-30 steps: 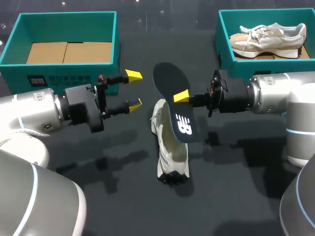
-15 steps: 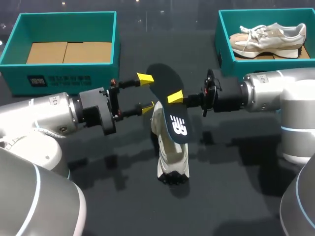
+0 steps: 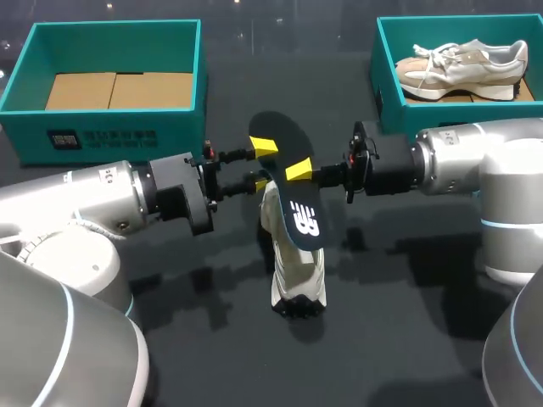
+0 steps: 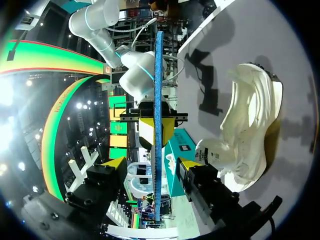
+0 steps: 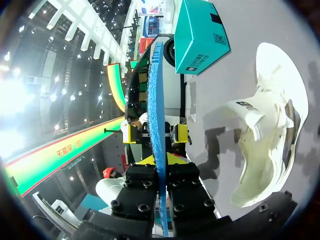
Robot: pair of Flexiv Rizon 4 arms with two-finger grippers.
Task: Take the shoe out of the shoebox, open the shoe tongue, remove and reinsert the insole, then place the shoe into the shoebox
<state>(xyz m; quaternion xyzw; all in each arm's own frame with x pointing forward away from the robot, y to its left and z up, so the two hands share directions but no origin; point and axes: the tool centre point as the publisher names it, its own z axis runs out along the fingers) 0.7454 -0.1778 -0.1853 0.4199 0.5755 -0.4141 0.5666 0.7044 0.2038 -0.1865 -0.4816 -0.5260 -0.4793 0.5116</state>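
A white shoe lies on the dark table, heel toward the front edge. Above it hangs the black insole, tilted, with my right gripper shut on its edge. My left gripper comes in from the other side, and its yellow tips straddle the insole's upper half. In the left wrist view the insole stands edge-on between my left gripper's open fingers, with a small gap on each side. The shoe lies beside them. In the right wrist view my right gripper clamps the blue-edged insole.
A teal shoebox with a cardboard floor stands at the back left. Another teal shoebox at the back right holds a second white and beige shoe. Bare table lies in front of the shoe.
My left arm has moved right, bringing its fingers around the insole, and they have narrowed. The right gripper has shifted slightly left with the insole.
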